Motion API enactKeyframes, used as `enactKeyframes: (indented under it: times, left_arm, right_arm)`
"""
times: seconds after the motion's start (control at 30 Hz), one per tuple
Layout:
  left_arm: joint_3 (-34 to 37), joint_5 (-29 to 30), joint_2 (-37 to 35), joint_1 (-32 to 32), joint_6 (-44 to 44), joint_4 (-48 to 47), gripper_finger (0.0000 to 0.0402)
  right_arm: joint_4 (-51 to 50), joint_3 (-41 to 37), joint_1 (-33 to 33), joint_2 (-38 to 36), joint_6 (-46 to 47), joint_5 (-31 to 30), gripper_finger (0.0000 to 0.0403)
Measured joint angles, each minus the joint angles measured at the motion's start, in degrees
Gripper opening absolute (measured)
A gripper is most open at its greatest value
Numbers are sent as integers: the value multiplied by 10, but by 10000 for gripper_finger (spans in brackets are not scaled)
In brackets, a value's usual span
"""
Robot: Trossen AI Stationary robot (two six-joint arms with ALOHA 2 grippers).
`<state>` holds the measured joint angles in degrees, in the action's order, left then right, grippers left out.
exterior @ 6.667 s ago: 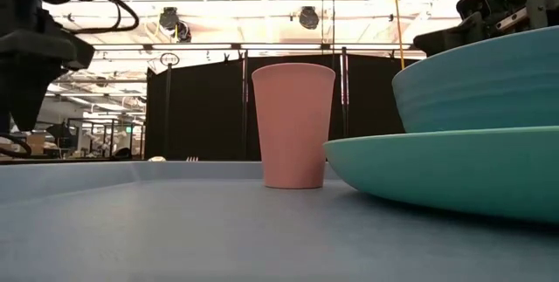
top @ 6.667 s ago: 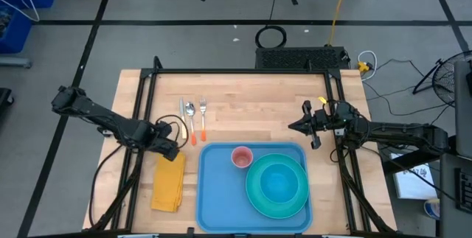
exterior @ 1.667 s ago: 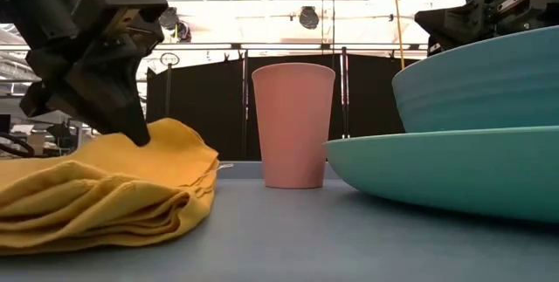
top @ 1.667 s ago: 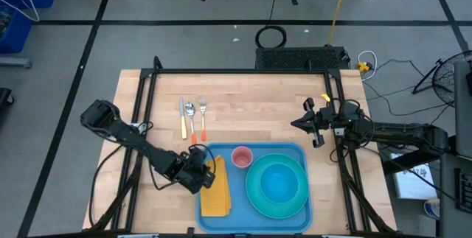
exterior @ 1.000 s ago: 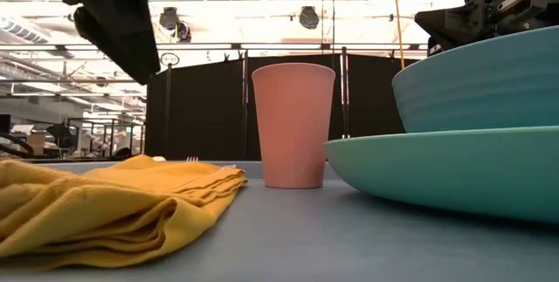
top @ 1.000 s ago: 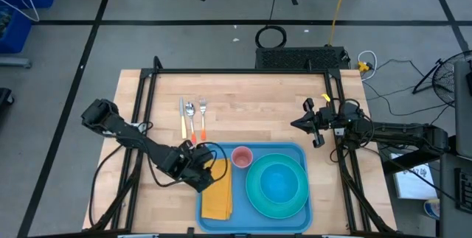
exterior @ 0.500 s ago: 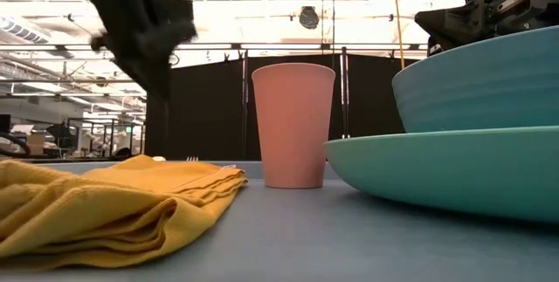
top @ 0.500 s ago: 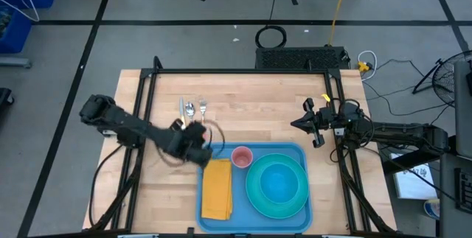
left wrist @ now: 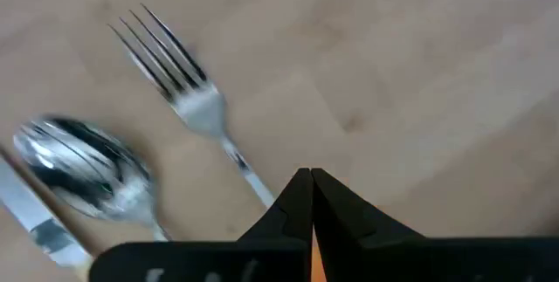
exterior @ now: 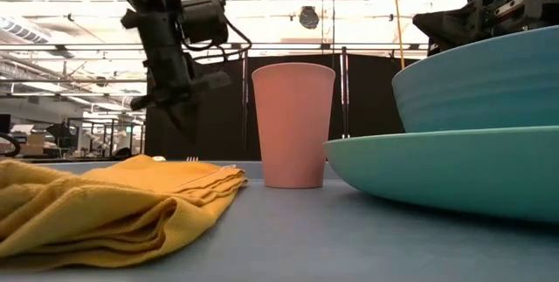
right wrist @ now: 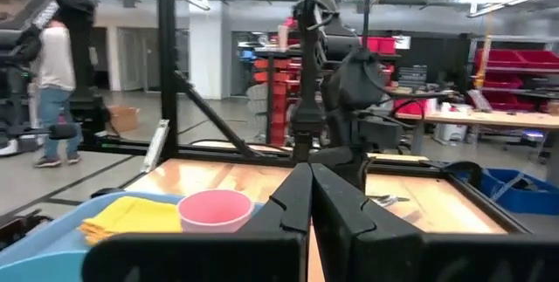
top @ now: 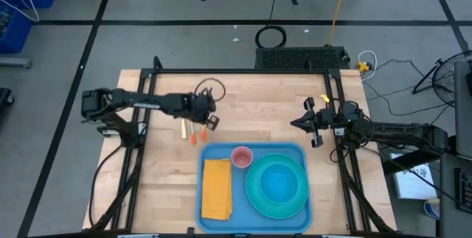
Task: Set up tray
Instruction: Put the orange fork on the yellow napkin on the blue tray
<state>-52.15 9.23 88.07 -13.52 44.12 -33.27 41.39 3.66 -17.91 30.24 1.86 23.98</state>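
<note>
From overhead we look straight down on the whole surface [top: 243,98] and both arms; from tray level we look level across the tray [exterior: 288,238] toward the far room, very near the pink cup [exterior: 293,125] and yellow napkin [exterior: 105,208]; both views share these. From the left wrist we look down, close over the fork [left wrist: 188,99] and spoon [left wrist: 83,164]; from the right wrist we look leftward across the surface, sharing cup and napkin.
</note>
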Motion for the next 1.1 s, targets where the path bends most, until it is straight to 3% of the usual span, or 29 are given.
enactKeyframes:
  times: [0.13, 0.4, 0.5, 0.8, 1.1]
  left_arm:
    - [-16, -2, -1, -23, -22, 1, 30]
    - [-17, -6, -1, -25, 27, -22, 148]
    - [-17, 0, 6, -24, 49, -48, 175]
    - [-17, 6, 70, -28, 42, -52, 184]
    - [-20, -24, 132, -51, 27, -11, 184]
  right_arm:
    - [-12, 0, 0, 0, 4, -2, 0]
    - [-45, 0, 0, 0, 0, -2, 0]
    - [-44, 0, 0, 0, 0, -2, 0]
    - [-43, 0, 0, 0, 0, -1, 0]
    - [-38, 0, 0, 0, 0, -1, 0]
